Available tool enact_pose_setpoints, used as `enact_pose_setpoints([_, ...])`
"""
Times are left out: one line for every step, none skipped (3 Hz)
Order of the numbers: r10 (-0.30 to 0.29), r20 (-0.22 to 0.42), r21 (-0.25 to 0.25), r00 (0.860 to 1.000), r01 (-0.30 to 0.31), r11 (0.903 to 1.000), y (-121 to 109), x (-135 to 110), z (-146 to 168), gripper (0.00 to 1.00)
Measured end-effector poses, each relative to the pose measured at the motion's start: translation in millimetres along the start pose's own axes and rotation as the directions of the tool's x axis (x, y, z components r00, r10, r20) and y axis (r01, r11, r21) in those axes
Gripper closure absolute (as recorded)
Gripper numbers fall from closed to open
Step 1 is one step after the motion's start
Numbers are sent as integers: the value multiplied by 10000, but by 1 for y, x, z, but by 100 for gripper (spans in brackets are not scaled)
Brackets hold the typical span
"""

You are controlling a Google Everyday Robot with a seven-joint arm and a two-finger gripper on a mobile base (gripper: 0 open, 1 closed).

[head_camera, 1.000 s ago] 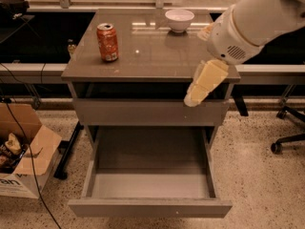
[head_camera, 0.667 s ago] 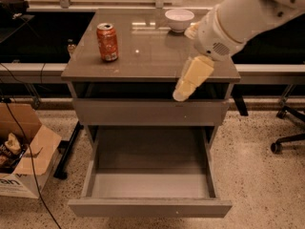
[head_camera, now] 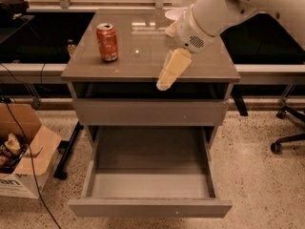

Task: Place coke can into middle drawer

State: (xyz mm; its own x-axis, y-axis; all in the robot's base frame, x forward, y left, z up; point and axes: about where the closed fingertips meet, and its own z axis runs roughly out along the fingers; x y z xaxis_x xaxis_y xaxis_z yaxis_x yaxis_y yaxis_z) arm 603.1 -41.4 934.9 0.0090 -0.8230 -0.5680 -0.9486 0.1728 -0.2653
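The coke can (head_camera: 107, 42), red-orange with a silver top, stands upright on the grey cabinet top (head_camera: 143, 63), at its left. My gripper (head_camera: 164, 82) hangs on the white arm over the front middle of the cabinet top, to the right of the can and apart from it, holding nothing. The middle drawer (head_camera: 150, 180) is pulled out wide below the uppermost grey drawer front (head_camera: 150, 111). Its smooth grey floor is bare.
A white bowl (head_camera: 170, 14) sits at the back of the cabinet top, mostly hidden by my arm. An open cardboard box (head_camera: 24, 161) and cables lie on the floor at left. An office chair base (head_camera: 286, 140) stands at right.
My arm and gripper have moved left across the cabinet top, closer to the coke can. The can and the drawer have not moved.
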Motion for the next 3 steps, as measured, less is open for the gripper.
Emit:
enact_pose_setpoints([0, 1, 0, 10000, 0, 10000, 0, 0, 0, 0])
enact_pose_setpoints([78, 218, 176, 9997, -82, 9998, 1, -1, 11, 0])
enact_pose_setpoints([95, 671, 877, 9977, -154, 9960, -15, -14, 32, 0])
